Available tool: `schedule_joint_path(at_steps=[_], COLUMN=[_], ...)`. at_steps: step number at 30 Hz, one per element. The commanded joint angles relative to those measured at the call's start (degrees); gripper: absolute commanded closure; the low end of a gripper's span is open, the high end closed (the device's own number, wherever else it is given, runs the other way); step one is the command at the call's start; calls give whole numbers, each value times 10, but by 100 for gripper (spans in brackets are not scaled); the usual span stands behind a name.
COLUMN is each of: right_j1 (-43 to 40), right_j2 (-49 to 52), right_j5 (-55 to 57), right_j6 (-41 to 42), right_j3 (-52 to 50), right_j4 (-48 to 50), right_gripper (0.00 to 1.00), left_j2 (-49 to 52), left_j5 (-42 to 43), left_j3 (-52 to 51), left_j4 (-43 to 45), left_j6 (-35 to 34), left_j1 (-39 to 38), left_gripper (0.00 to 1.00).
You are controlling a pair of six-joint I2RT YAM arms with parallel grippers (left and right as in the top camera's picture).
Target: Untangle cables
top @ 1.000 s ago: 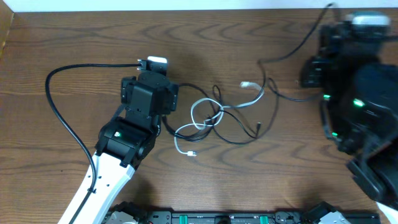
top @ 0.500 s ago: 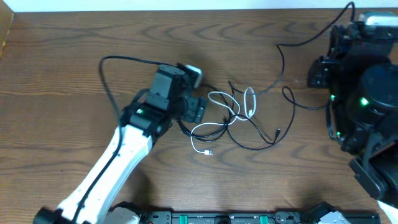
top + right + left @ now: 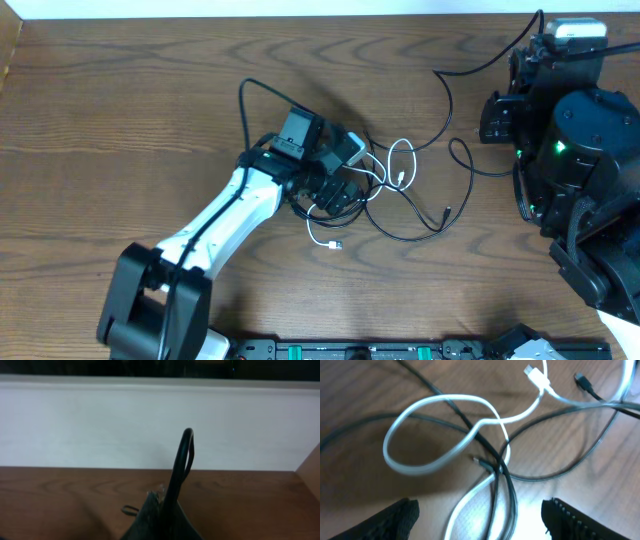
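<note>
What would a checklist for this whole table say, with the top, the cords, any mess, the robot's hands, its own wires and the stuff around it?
Surface: brown wooden table, grain showing.
Job's things: white cable and black cables lie tangled mid-table, crossing each other.
Clutter: nothing seen.
Grippers: left gripper is open over the tangle; right gripper is shut.
Cables: thicker black arm wires loop over the table beside the arms.
Surroundings: white wall beyond the far edge; black rail along the near edge.
</note>
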Motion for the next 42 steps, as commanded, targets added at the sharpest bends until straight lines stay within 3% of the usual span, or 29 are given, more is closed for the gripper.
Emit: schedule_joint_path(at_steps=[1, 11, 20, 22, 24, 27, 35, 42], right_j1=[-3, -3, -3, -3, -3, -3, -5, -10], right_j2=[-3, -4, -5, -5, -5, -5, -2, 11], right_j5=[-1, -1, -6, -17, -28, -29, 8, 171], right_j6=[-4, -4, 12, 12, 14, 14, 18, 34], right_j3=[7, 7, 7, 7, 7, 7, 7, 7], right_j4=[-6, -46, -60, -60, -61, -66, -93, -123], right_gripper=[98, 98, 99, 99, 98, 98, 99, 98], left_j2=[17, 71, 120, 131, 137, 141, 92, -92], left_j5=[12, 11, 11, 11, 11, 11, -39, -131], left_j3=[6, 6, 6, 6, 6, 6, 11, 12], left_j4=[37, 148, 158, 163, 170, 182, 205, 202], left_j6=[49, 144, 176, 179, 180, 208, 203, 202], left_j1=[-4, -3, -3, -3, -2, 2, 31, 84], left_gripper=[21, 23, 27, 32, 45, 92, 93, 93])
